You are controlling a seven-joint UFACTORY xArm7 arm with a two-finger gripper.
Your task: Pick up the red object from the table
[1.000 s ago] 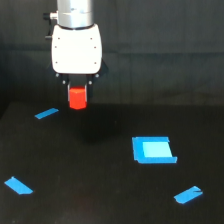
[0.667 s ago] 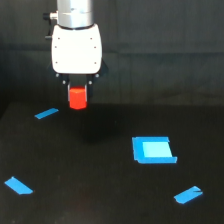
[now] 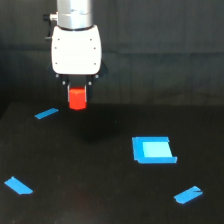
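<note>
Nearest, two blue tape strips [image 3: 18,185] [image 3: 188,194] are lying on the black table [image 3: 90,190], a blue square patch [image 3: 153,150] is sitting farther back, and beyond it the gripper [image 3: 77,96] is pinching the red object [image 3: 77,98] above the surface.

The setting looks like a robotics lab test cell rather than a home or shop. A matte black counter [image 3: 100,200] lies below the tool [image 3: 77,97], with a dark curtain-like backdrop [image 3: 165,45] behind it. Blue tape strips [image 3: 46,114] mark spots on the counter, and a blue square patch [image 3: 152,150] lies to the exterior view's right of the tool.
</note>
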